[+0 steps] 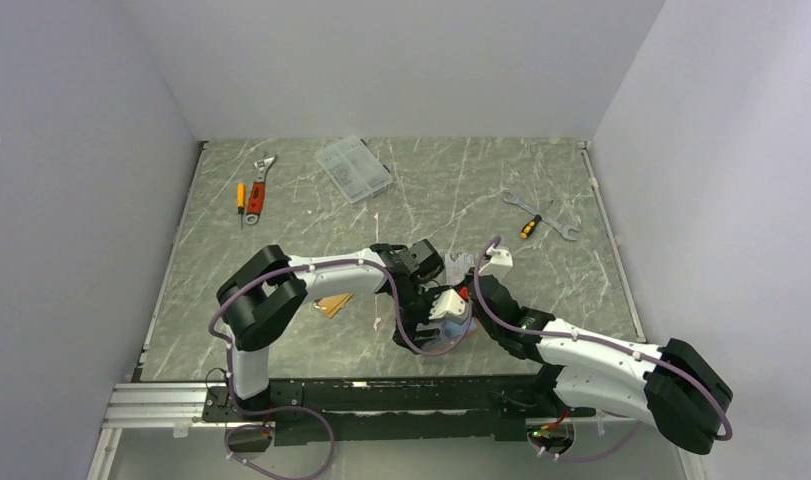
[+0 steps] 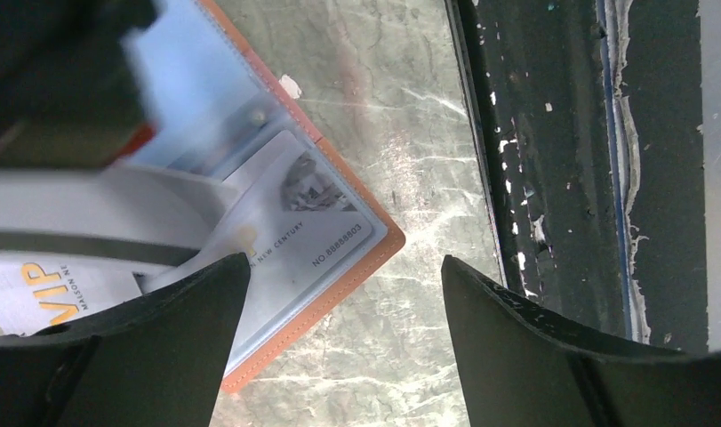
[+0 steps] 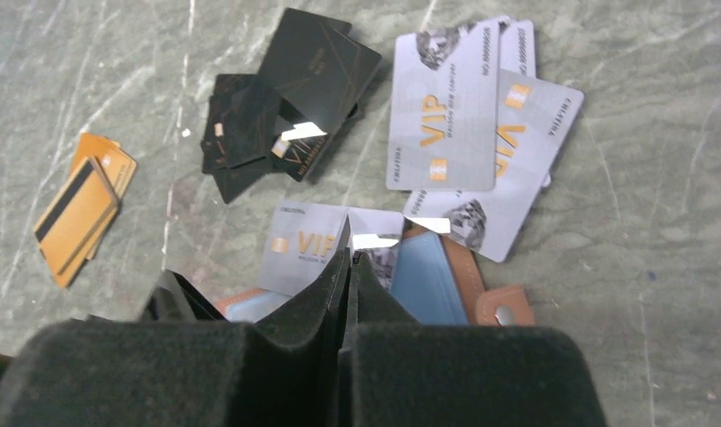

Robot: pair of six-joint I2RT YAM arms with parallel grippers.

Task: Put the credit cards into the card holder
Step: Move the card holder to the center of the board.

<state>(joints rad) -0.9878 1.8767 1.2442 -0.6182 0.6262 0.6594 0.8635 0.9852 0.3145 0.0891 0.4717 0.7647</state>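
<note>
Salmon-pink folding card holder [image 3: 428, 280] lies open; I see silver-grey credit cards [image 3: 445, 116] just beyond it, left gripper [image 2: 343, 267] apart, right gripper [image 3: 349, 238] together.

Silver-grey cards [image 3: 443, 111], gold lettering, upper right. Black cards [image 3: 312, 62], upper centre. Orange-gold cards [image 3: 76, 218], dark stripe, left. Card holder [image 3: 428, 283]: salmon-pink, pale-blue inside.

We find the card holder [image 3: 432, 276] lying open on the tabletop [image 3: 650, 222], with one credit card [image 2: 312, 231] in its sleeve. Behind it lie three heaps of cards: a left heap [image 3: 81, 209], a middle heap [image 3: 285, 89] and a right heap [image 3: 468, 116]. Far back sits a compartment box [image 1: 353, 168], with an adjustable wrench [image 1: 261, 180] to its left and a spanner [image 1: 553, 222] to its right.
</note>
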